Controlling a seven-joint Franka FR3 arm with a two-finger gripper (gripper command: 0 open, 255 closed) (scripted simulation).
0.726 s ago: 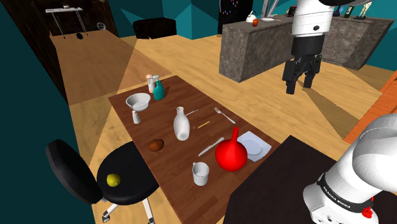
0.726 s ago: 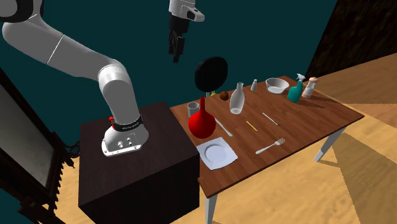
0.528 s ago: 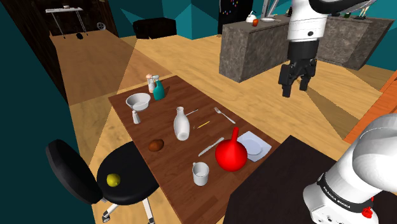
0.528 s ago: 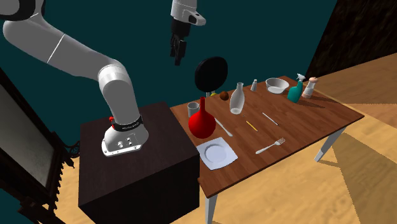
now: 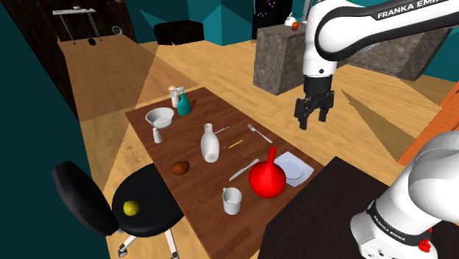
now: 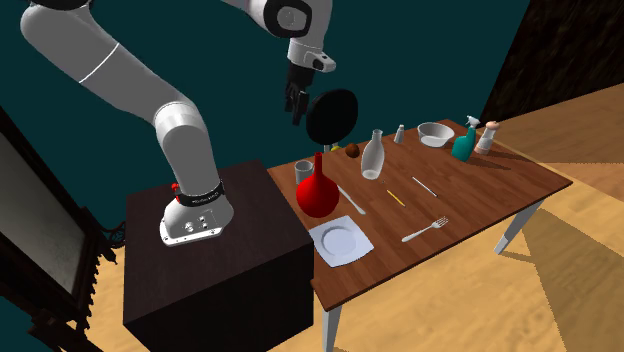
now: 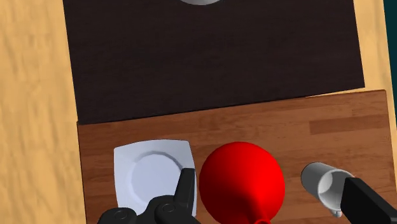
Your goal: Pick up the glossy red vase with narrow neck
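Shoulder view, left to right. Black chair [image 5: 81, 199] at 8 o'clock of the bench [image 5: 187, 132], yellow-green fruit [image 5: 131, 208] on its seat. On the wooden bench: white bowl [image 5: 159, 116] toward the far end, teal spray bottle [image 5: 183, 106] at 1 o'clock of it, white bottle [image 5: 210, 143] upright mid-bench, white mug [image 5: 232, 200] at the near edge. Red vase [image 5: 267, 178] upright at 2 o'clock of the mug, glossy round body, narrow neck pointing up, square white plate [image 5: 298, 169] just beside it at 3 o'clock. Pincer [image 5: 311, 120] in the air at 1 o'clock of the vase, well apart from it, pointing down. Dark stand [image 5: 324, 213] at 5 o'clock of the vase.

Second exterior view: pincer [image 6: 297, 105] at 11 o'clock of the vase [image 6: 318, 197], high above it, nothing gripped. Mug [image 6: 303, 171] just behind the vase, plate [image 6: 340, 240] at its 5 o'clock.

Wrist view: plate [image 7: 151, 177], vase [image 7: 242, 181], mug [image 7: 321, 184] in a row on the bench, stand's dark top [image 7: 210, 57] beyond. Pincer [image 7: 267, 181] released, fingers [image 7: 186, 194] wide apart, vase seen between them, not grasped.
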